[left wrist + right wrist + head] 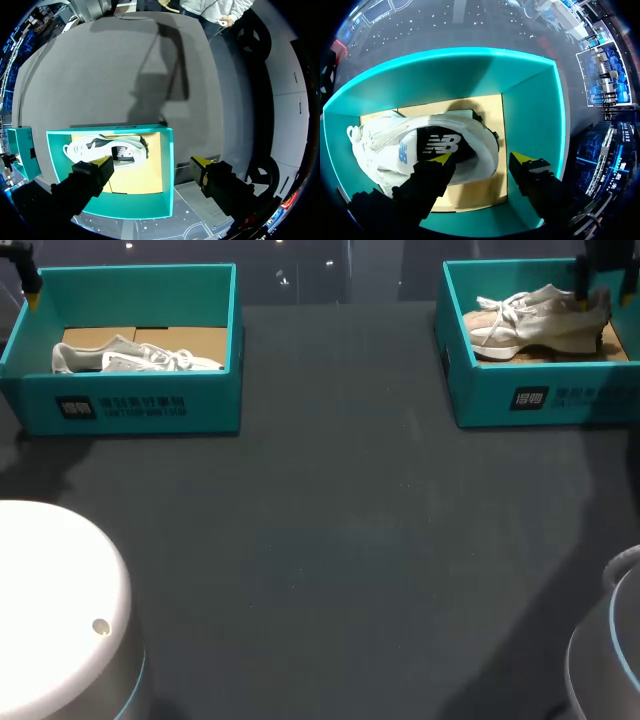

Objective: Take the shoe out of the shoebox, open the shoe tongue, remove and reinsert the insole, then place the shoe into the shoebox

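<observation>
Two teal shoeboxes stand at the back of the table. The left shoebox [150,405] [167,170] holds a white shoe [135,358] [100,147] lying on its side. My left gripper [30,285] [151,161] hangs open above that box's outer end, one finger over the shoe and the other outside the wall. The right shoebox [540,400] [530,115] holds a beige-white shoe [540,325] [385,140]. My right gripper [603,295] [482,159] is down in this box, open, straddling the heel: one finger is inside the shoe's opening over the dark insole, the other behind the heel with a gap.
The dark table [340,520] stretches between and in front of the boxes. The white base of my left arm [55,610] fills the front left corner, and the base of my right arm [610,650] the front right.
</observation>
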